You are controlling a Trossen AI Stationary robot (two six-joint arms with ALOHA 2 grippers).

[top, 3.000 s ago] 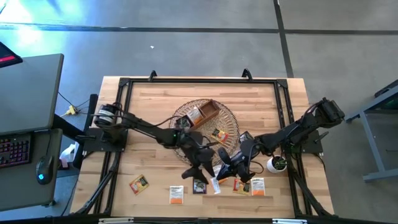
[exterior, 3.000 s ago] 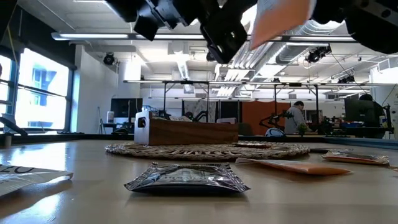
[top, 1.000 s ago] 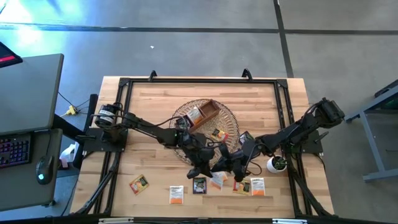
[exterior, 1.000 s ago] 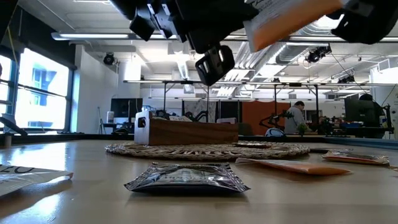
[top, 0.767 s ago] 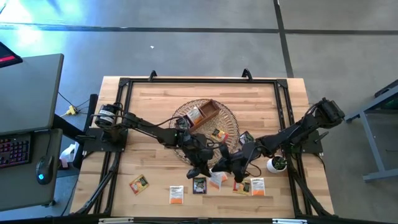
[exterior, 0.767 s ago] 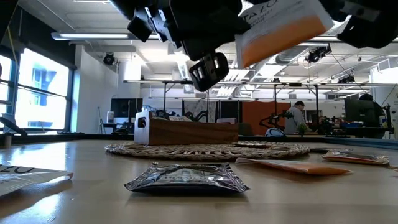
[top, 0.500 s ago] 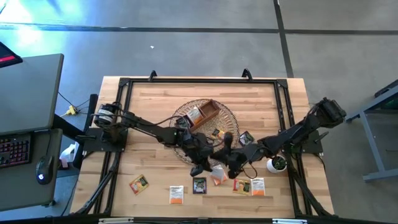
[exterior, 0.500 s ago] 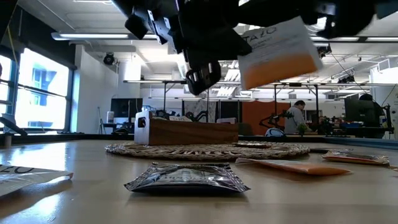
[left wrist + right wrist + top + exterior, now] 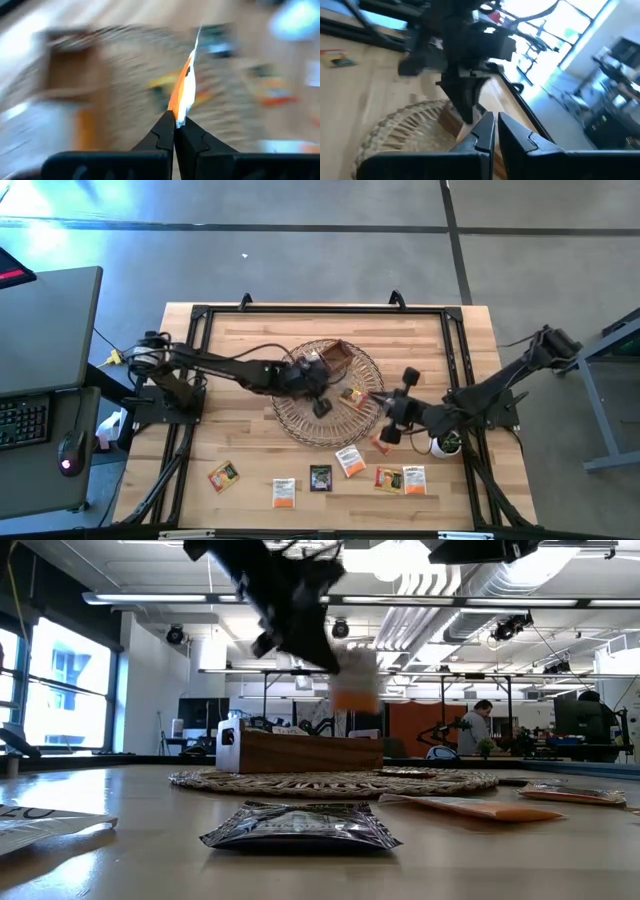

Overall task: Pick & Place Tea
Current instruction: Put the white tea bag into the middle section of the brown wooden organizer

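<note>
Handover done: left pincer [image 9: 174, 129] now clamps the orange sachet [image 9: 184, 90] over the wicker basket [image 9: 300, 423]; right pincer [image 9: 389, 430], pulled back and empty, its opening unclear.

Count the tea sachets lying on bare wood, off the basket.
6 along the near edge, left to right: yellow sachet, orange-white sachet, black sachet, white-orange sachet, orange sachet, orange-white sachet. Another may hide under the right arm.

Our grey concrete floor [image 9: 300, 260], desk [image 9: 45, 380] beside the wooden bench [image 9: 250, 330], big windows [image 9: 60, 690], ceiling strip lights [image 9: 150, 598].
</note>
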